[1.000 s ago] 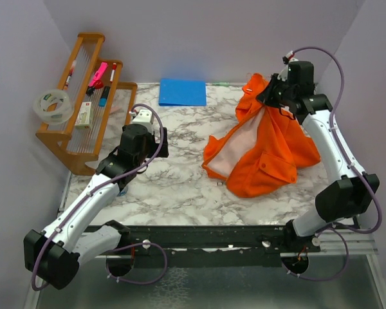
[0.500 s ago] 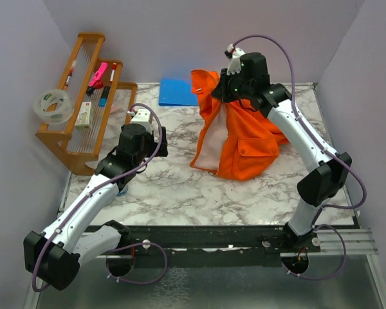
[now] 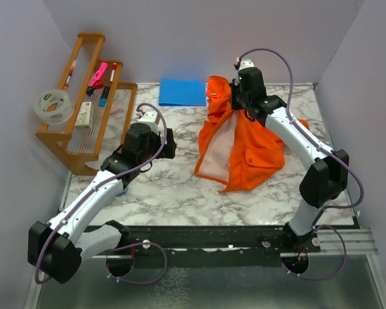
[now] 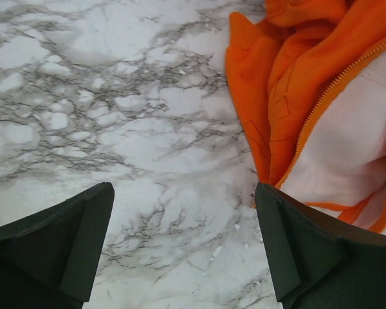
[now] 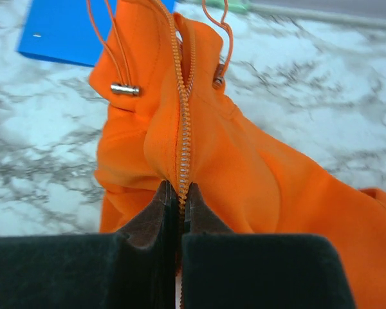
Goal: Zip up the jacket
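Note:
The orange jacket (image 3: 244, 145) lies open at the back centre-right of the marble table, its pale pink lining (image 3: 220, 151) facing up. My right gripper (image 3: 235, 96) is shut on the jacket's zipper edge near the collar and lifts it. In the right wrist view the jaws (image 5: 180, 193) pinch the zipper strip (image 5: 183, 129), with drawstring toggles (image 5: 125, 89) above. My left gripper (image 3: 169, 147) is open and empty, well above the table left of the jacket. In the left wrist view the jacket's hem and zipper (image 4: 321, 103) lie just beyond the right finger (image 4: 289, 244).
A flat blue rectangle (image 3: 183, 92) lies at the back next to the jacket's collar. A wooden rack (image 3: 83, 103) with pens and a tape roll (image 3: 53, 106) stands at the back left. Purple walls close in on both sides.
My right gripper swung the jacket's collar leftward to the back centre, then settled slightly right and lower; the jacket now lies more spread. My left gripper moved a little right toward it.

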Motion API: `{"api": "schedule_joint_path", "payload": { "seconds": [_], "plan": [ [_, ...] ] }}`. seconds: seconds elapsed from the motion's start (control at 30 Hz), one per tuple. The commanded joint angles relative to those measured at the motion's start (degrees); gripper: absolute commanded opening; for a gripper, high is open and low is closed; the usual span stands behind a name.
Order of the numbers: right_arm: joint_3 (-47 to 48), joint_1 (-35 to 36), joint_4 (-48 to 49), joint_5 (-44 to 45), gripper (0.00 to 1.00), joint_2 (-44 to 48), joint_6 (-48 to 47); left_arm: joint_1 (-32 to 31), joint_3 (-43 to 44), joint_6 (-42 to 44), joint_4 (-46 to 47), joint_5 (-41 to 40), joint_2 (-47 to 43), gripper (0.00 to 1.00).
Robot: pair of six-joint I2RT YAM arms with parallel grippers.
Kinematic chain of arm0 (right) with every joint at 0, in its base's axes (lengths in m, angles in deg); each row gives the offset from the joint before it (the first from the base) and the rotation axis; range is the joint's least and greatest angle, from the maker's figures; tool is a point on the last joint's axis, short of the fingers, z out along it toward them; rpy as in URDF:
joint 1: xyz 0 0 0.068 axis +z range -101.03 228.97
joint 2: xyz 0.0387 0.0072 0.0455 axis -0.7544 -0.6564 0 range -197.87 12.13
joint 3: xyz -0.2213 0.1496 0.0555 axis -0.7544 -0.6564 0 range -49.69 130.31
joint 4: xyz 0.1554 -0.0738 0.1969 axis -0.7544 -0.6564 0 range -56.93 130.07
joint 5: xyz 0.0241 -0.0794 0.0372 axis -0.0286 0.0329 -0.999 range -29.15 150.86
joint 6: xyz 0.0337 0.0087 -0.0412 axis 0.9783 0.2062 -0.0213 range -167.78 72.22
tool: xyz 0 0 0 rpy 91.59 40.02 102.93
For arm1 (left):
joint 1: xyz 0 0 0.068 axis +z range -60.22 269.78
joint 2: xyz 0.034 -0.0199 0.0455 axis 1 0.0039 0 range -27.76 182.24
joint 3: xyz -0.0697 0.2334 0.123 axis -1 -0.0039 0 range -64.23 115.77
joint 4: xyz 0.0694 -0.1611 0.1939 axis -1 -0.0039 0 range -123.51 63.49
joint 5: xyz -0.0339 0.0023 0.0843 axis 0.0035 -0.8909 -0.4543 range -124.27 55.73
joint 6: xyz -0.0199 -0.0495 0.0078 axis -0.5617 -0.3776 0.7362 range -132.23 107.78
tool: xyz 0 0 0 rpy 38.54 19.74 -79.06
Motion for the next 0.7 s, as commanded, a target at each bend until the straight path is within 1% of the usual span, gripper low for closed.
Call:
{"api": "schedule_joint_path", "payload": {
  "seconds": [0.0, 0.07, 0.13, 0.17, 0.23, 0.33, 0.4, 0.5, 0.57, 0.67],
  "plan": [
    [-5.87, -4.86, 2.0, 8.85, 0.02, 0.34, 5.42, -5.56, -0.46, -5.04, 3.25, 2.29, 4.27, 0.99],
    [-9.62, -7.16, 2.82, 6.71, 0.05, 1.09, 7.45, -8.98, -0.86, -7.13, 4.95, -0.01, 5.98, 0.99],
    [-12.28, -9.05, 2.8, 4.11, 0.09, 2.2, 8.78, -9.91, -2.22, -10.11, 7.55, -0.58, 7.42, 0.99],
    [-13.35, -9.47, 2.65, 3.47, 0.13, 2.94, 9.25, -10.02, -2.88, -11.24, 9.32, -0.09, 8.06, 0.99],
    [-15.23, -9.76, 2.74, 2.53, 0.25, 5.04, 9.85, -10.15, -3.69, -12.75, 12.12, 0.88, 9.5, 0.99],
    [-17.78, -9.84, 2.65, 0.0, 0.49, 8.63, 10.58, -10.56, -2.91, -13.04, 15.56, 1.94, 12.4, 0.99],
    [-18.67, -9.84, 1.3, -0.81, 0.65, 11.55, 11.32, -10.86, -1.51, -12.69, 15.91, 2.2, 15.06, 0.99],
    [-20.73, -9.84, -0.62, -1.26, 0.83, 15.96, 12.02, -11.5, 0.57, -11.67, 18.31, 2.52, 19.11, 0.99],
    [-22.07, -9.84, -1.73, -2.02, 0.9, 18.95, 12.25, -12.26, 1.6, -10.54, 19.57, 2.51, 21.59, 0.99],
    [-23.34, -9.84, -3.89, -6.84, 0.92, 22.23, 12.78, -13.5, 2.46, -8.95, 20.72, 1.94, 24.98, 0.99]
  ]
}}
